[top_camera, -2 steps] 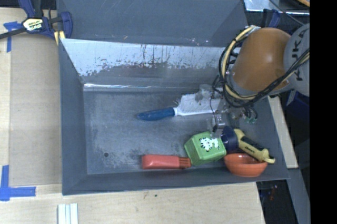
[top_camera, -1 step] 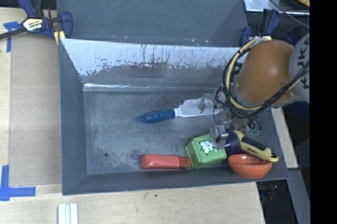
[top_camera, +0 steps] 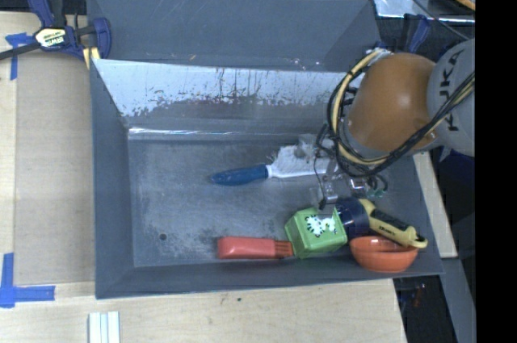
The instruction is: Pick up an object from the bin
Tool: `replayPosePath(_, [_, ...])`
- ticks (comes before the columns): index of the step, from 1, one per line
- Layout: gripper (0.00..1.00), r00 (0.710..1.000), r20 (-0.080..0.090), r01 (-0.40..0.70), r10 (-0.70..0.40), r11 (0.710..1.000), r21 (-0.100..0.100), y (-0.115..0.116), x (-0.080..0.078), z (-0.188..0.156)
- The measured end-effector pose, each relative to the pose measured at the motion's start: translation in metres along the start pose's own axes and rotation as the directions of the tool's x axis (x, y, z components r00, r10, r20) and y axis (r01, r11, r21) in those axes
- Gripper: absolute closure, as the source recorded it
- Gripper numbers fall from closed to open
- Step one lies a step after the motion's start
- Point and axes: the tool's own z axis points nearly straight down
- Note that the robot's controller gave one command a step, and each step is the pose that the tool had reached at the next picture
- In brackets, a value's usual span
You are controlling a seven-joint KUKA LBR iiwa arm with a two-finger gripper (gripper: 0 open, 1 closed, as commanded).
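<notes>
My gripper (top_camera: 327, 186) hangs below the arm's wrist at the bin's right side, low over the floor. It is just right of the white head of a blue-handled brush (top_camera: 242, 174), which lies across the middle of the bin. Directly below the gripper sits a green block with a white flower pattern (top_camera: 316, 232). A dark tool with a yellow handle (top_camera: 388, 227) lies to the gripper's lower right. I see nothing held in the gripper.
A flat red-orange piece (top_camera: 252, 248) lies along the front wall, left of the green block. An orange bowl (top_camera: 383, 253) sits in the front right corner. The arm's brown dome and cables cover the bin's right wall.
</notes>
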Motion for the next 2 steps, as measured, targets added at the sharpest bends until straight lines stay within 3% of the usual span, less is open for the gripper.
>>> replayPosePath(1, [1.00,1.000,-0.008,-0.005,0.005,1.000,0.001,-0.0007,0.0040,0.0034])
replayPosePath(2, [1.00,1.000,-0.008,-0.005,0.005,1.000,0.001,-0.0007,0.0040,0.0032])
